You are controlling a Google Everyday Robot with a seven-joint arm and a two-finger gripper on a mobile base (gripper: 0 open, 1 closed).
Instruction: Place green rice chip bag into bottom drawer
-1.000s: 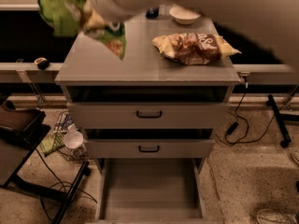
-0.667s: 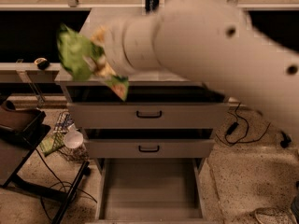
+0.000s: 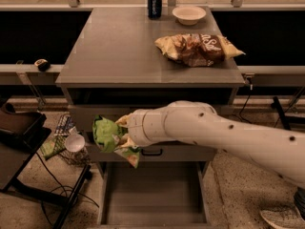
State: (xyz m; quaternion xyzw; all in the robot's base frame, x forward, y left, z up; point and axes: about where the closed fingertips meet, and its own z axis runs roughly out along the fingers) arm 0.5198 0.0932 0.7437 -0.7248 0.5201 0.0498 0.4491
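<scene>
We see hand centre-left of frame, clamped on green bag. Bag hangs in air and slants down-right. Open bottom drawer lies below bag, slightly right. We judge coming move is down, a little rightward.

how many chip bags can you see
2. The green rice chip bag hangs in the gripper above the open bottom drawer; a brown-and-yellow chip bag lies on the cabinet top.
</scene>
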